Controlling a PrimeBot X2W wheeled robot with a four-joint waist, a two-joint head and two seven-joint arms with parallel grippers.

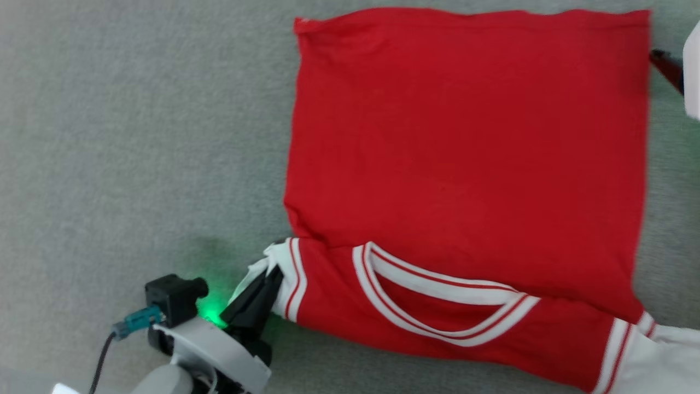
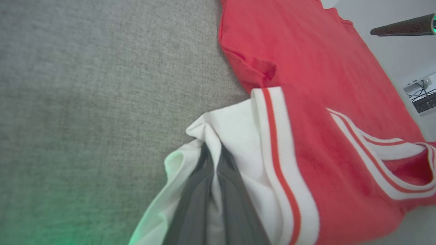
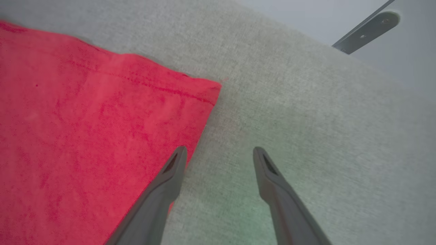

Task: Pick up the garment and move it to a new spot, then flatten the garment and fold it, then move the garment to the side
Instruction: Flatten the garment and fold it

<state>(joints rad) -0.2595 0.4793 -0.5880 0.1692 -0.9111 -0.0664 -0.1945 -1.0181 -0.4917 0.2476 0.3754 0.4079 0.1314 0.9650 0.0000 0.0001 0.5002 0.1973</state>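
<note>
The garment point(image 1: 465, 142) lies on the grey fabric surface, its red body spread flat and the striped V-neck collar point(image 1: 437, 306) along the near edge. My left gripper point(image 1: 272, 272) sits at its near left corner, shut on the white sleeve point(image 2: 235, 136), which bunches around the dark fingers point(image 2: 201, 190). In the right wrist view my right gripper point(image 3: 219, 153) stands open, nothing between its fingers, just past the garment's red hem corner point(image 3: 201, 92). Its left finger point(image 3: 170, 180) overlaps the red edge. A dark fingertip point(image 1: 663, 59) shows by the garment's far right side. The other white sleeve point(image 1: 667, 355) trails off at the lower right.
The grey fabric surface point(image 1: 136, 137) stretches wide to the left of the garment. Its far edge shows in the right wrist view, with a metal bar point(image 3: 368, 30) beyond it. Cables and equipment point(image 2: 420, 95) lie off the surface in the left wrist view.
</note>
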